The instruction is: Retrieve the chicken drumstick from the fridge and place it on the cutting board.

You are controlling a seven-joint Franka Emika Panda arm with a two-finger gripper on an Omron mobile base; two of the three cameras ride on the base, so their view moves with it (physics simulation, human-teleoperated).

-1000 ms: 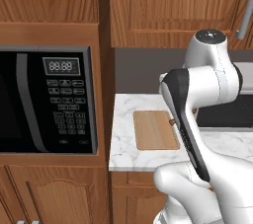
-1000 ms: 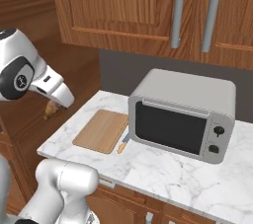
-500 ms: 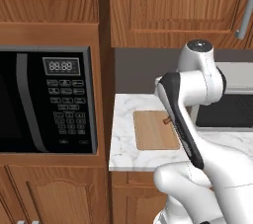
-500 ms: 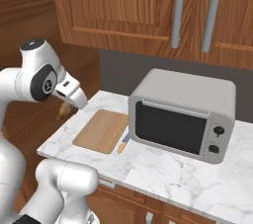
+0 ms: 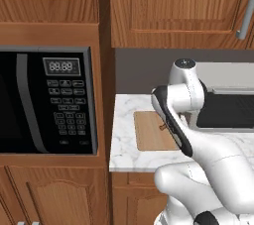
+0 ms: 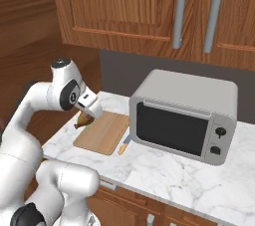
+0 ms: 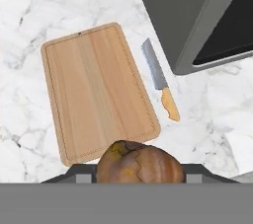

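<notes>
The golden-brown chicken drumstick (image 7: 140, 164) sits at the bottom of the hand view, between the fingertips. My gripper (image 6: 85, 116) is shut on it and holds it well above the counter, near the front end of the light-tan cutting board (image 6: 102, 132). The cutting board (image 7: 98, 90) lies bare on the white marble counter straight below the hand. In the left base view the cutting board (image 5: 148, 132) is partly covered by my arm, and a brown bit of the drumstick (image 5: 162, 126) peeks out beside it. The fridge is out of view.
A knife (image 7: 160, 79) with a tan handle lies on the counter between the board and a grey toaster oven (image 6: 184, 115). A black built-in microwave (image 5: 47, 100) fills the cabinet to the left. Wooden wall cabinets (image 6: 149, 6) hang above the counter.
The arm has swung from the left and lowered toward the counter, carrying the drumstick toward the board, still well above it.
</notes>
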